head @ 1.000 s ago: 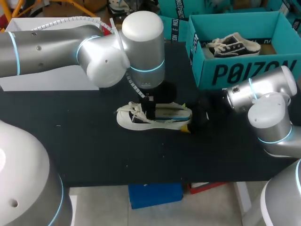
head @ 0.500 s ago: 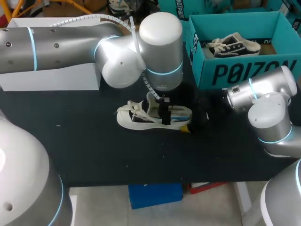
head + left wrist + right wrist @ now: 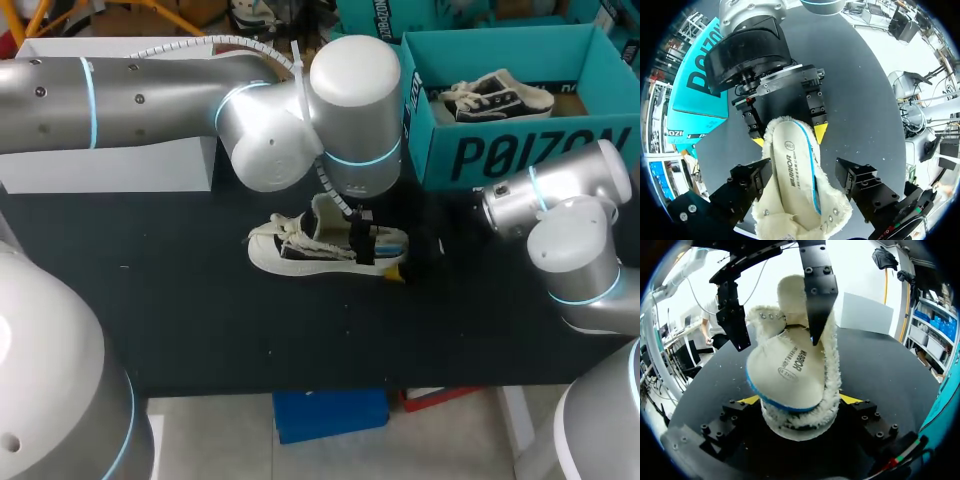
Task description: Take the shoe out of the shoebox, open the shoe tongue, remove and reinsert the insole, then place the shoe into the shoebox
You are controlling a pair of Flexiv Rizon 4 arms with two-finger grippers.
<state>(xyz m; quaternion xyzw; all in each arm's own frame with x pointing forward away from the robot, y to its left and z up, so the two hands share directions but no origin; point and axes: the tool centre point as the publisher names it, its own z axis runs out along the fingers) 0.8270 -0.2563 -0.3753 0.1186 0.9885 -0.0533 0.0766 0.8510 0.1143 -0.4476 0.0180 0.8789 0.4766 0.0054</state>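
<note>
Left hand (image 3: 362,243) shifted right (over shoe (image 3: 285,256)).

My silver left arm (image 3: 150,110) has swung rightward over the black desk (image 3: 200,310). This carries its claw (image 3: 363,243) from the middle of the cream fleece-lined shoe (image 3: 290,260) toward the heel end. The shoe's pale tongue (image 3: 327,215), hidden under the wrist a second ago, now shows standing upright behind the laces (image 3: 290,235).
</note>
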